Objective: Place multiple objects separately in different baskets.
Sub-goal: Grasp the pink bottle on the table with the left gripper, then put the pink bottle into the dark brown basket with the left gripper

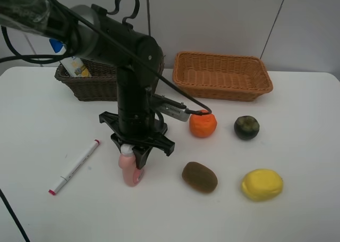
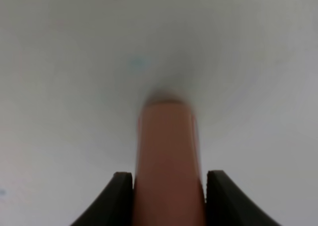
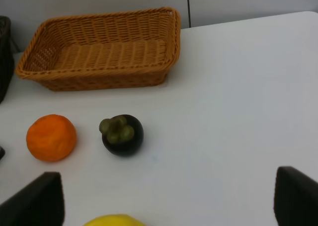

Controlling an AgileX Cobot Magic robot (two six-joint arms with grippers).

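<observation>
A small pink bottle [image 1: 130, 173] stands upright on the white table, and my left gripper [image 1: 133, 156] reaches straight down over it. In the left wrist view both black fingers [image 2: 120, 198] press against the sides of the pink bottle [image 2: 169, 161]. A white shampoo bottle [image 1: 74, 66] with a blue cap lies in the dark brown basket [image 1: 85, 88]. The orange-tan basket [image 1: 223, 76] holds nothing. On the table lie a white marker [image 1: 74, 166], an orange [image 1: 203, 124], a mangosteen [image 1: 246, 127], a kiwi [image 1: 200, 176] and a lemon [image 1: 262, 184]. My right gripper [image 3: 166, 201] is open, held high.
The left arm's body partly hides the dark basket and stands between it and the orange. A grey wall runs behind both baskets. In the right wrist view the orange [image 3: 51, 137] and the mangosteen [image 3: 122, 134] sit in front of the orange-tan basket [image 3: 99, 74].
</observation>
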